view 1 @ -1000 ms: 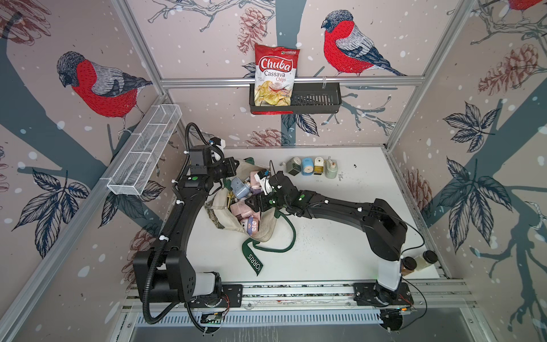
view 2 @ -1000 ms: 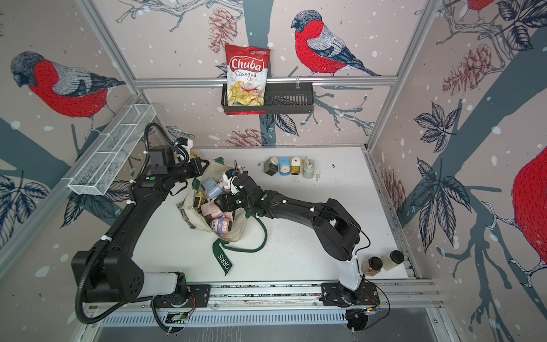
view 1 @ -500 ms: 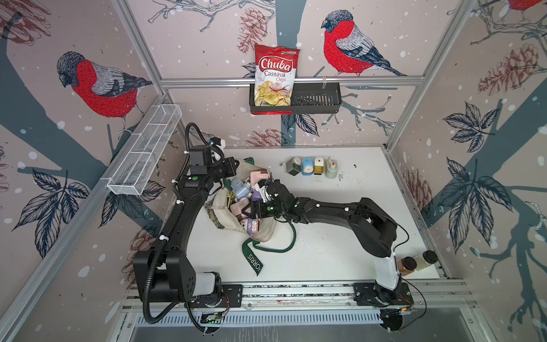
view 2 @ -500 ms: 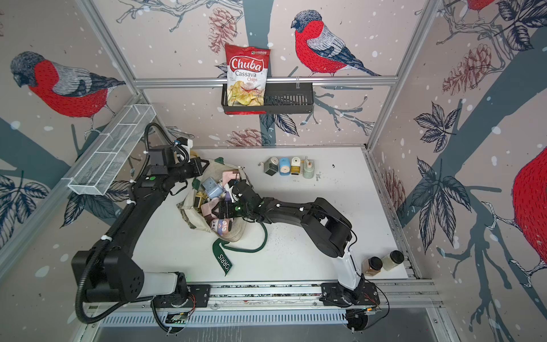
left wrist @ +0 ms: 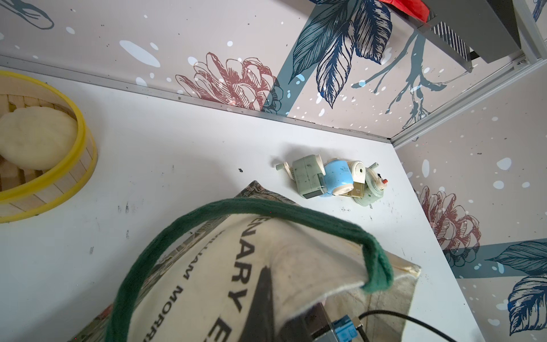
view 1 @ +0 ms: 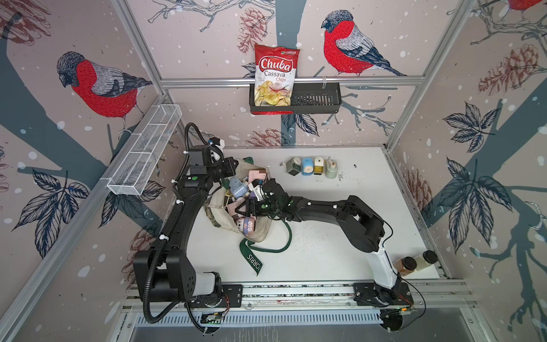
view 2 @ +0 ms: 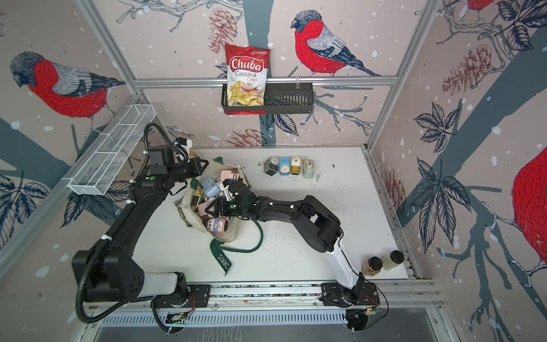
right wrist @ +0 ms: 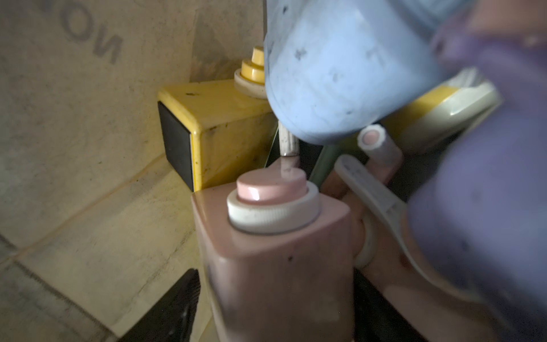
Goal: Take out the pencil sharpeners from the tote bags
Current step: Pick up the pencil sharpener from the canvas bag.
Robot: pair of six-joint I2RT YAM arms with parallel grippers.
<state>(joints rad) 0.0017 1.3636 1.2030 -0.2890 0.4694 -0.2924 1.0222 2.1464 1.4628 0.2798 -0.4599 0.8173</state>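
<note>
Tote bag (view 1: 262,234) lies open on the table (view 1: 325,237), stuffed with pencil sharpeners (view 1: 238,189). Left gripper (view 1: 234,168) is closed tight, pinching the bag's rim. Right gripper (right wrist: 275,296) is inside the bag's mouth, jaws partly spread either side of a pink sharpener (right wrist: 275,260) - actual clamp or not, can't tell. Row of four sharpeners (view 1: 313,168) stands outside the bag, well apart from it.

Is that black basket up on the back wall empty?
No, a red-and-white chips bag stands inside the black basket, at one end of it.
</note>
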